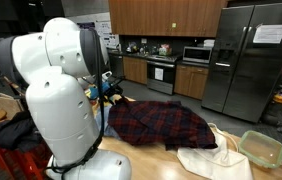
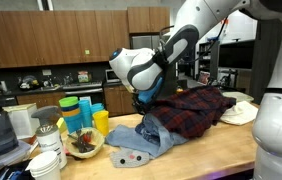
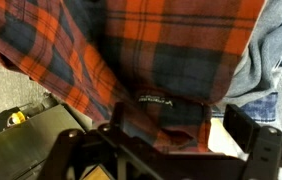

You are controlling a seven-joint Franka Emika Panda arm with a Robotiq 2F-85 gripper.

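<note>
Shirt point(image 3: 156, 55) plaid red and navy; rumpled.

Quantity: one plaid shirt point(image 1: 159, 122), one denim garment point(image 2: 141, 140). At the shirt's 4 o'clock in an exterior view: one cream cloth point(image 1: 213, 158), one clear container point(image 1: 261, 148).

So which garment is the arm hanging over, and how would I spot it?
On the long wooden table lies a heap of clothes. The plaid shirt sits under the open fingers; its red and dark blue checks set it apart from the pale blue denim and cream cloth beside it.
</note>
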